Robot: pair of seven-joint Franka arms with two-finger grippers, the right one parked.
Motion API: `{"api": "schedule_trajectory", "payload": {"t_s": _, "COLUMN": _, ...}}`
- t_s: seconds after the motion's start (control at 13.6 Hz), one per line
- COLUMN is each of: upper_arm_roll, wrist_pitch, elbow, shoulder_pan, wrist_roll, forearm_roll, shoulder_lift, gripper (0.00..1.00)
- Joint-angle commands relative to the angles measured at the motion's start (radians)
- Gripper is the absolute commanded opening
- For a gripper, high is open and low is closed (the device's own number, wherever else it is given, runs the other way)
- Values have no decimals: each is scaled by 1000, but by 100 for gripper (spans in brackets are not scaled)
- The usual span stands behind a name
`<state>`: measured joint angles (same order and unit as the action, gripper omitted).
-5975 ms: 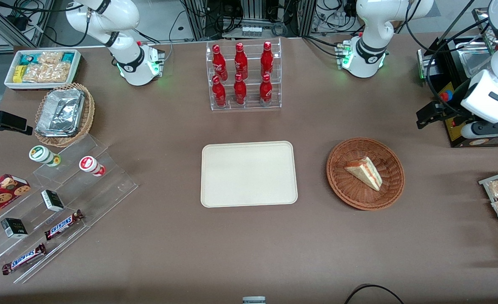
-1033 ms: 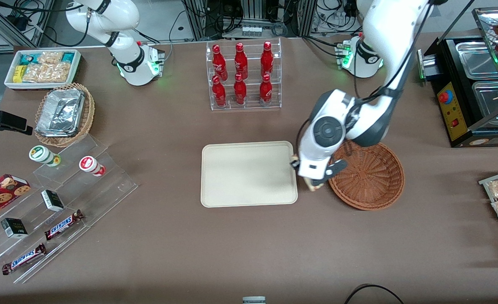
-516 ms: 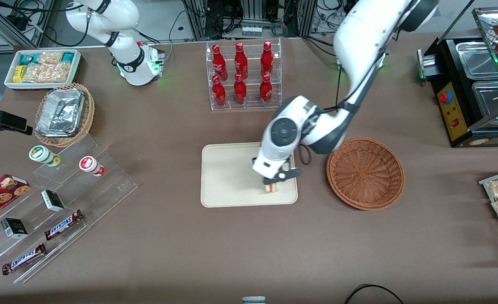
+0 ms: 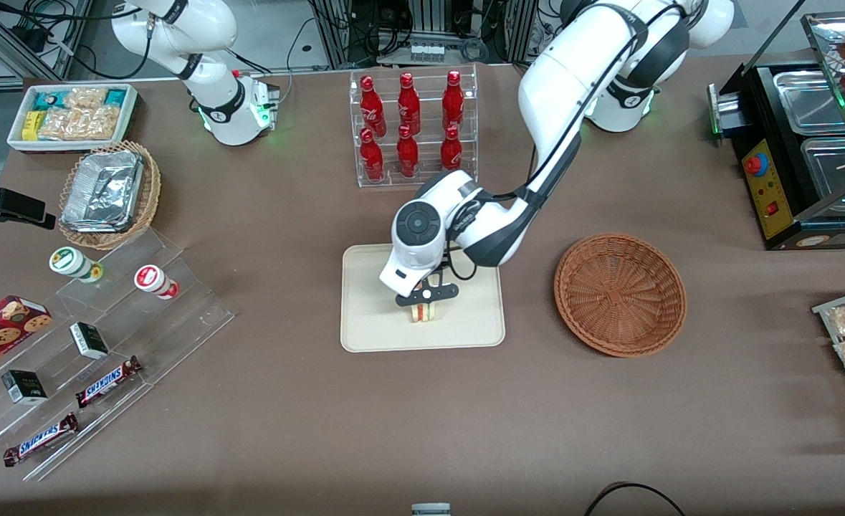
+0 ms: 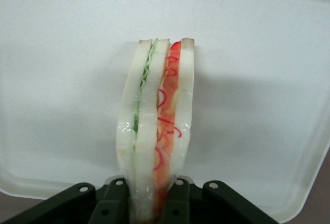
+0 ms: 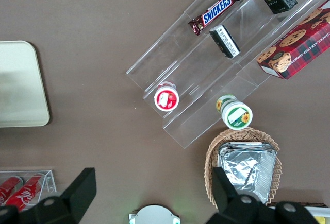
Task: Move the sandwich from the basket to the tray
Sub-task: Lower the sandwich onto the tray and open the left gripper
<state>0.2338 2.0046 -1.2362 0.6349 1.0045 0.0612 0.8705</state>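
My left gripper [image 4: 426, 304] hangs over the middle of the cream tray [image 4: 372, 330], shut on the sandwich [image 4: 425, 313]. In the left wrist view the sandwich [image 5: 157, 126] stands on edge between the black fingers [image 5: 114, 201], white bread with green and red filling, above the tray [image 5: 62, 80]. I cannot tell whether it touches the tray. The reddish-brown wicker basket [image 4: 620, 294] stands beside the tray toward the working arm's end, with nothing in it.
A clear rack of red bottles [image 4: 411, 129] stands farther from the front camera than the tray. Toward the parked arm's end are acrylic steps with snacks [image 4: 92, 344], a tan basket with foil containers [image 4: 110, 193] and a white snack bin [image 4: 74, 115].
The gripper has carried the sandwich from the basket across onto the tray, moving toward the parked arm's end to the tray's middle. The basket now holds nothing.
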Motion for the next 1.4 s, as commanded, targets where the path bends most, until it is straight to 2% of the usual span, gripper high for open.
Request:
{"api": "schedule_trajectory", "payload": {"t_s": 0.0, "upper_arm_roll": -11, "wrist_pitch": -53, "elbow": 87, "shoulder_pan": 16, "wrist_roll": 34, "forearm_roll": 29, "shoulder_lift": 39, "gripper": 0}}
{"api": "schedule_trajectory", "payload": {"t_s": 0.44, "upper_arm_roll": -11, "wrist_pitch": -26, "elbow": 87, "shoulder_pan": 14, "wrist_roll": 92, "forearm_roll": 48, "shoulder_lift": 67, "gripper": 0}}
{"api": "schedule_trajectory", "payload": {"t_s": 0.52, "upper_arm_roll": -11, "wrist_pitch": -21, "elbow": 86, "shoulder_pan": 14, "wrist_roll": 92, "forearm_roll": 48, "shoulder_lift": 67, "gripper": 22}}
{"api": "schedule_trajectory", "payload": {"t_s": 0.59, "upper_arm_roll": -11, "wrist_pitch": -21, "elbow": 86, "shoulder_pan": 14, "wrist_roll": 92, "forearm_roll": 48, "shoulder_lift": 65, "gripper": 73}}
{"api": "schedule_trajectory", "payload": {"t_s": 0.66, "upper_arm_roll": -11, "wrist_pitch": -21, "elbow": 83, "shoulder_pan": 14, "wrist_roll": 91, "forearm_roll": 48, "shoulder_lift": 64, "gripper": 100}}
{"api": "schedule_trajectory", "payload": {"t_s": 0.96, "upper_arm_roll": -10, "wrist_pitch": -39, "elbow": 86, "shoulder_pan": 9, "wrist_roll": 85, "forearm_roll": 48, "shoulder_lift": 10, "gripper": 100}}
{"api": "schedule_trajectory", "payload": {"t_s": 1.33, "upper_arm_roll": -8, "wrist_pitch": -148, "elbow": 86, "shoulder_pan": -9, "wrist_roll": 72, "forearm_roll": 39, "shoulder_lift": -117, "gripper": 100}}
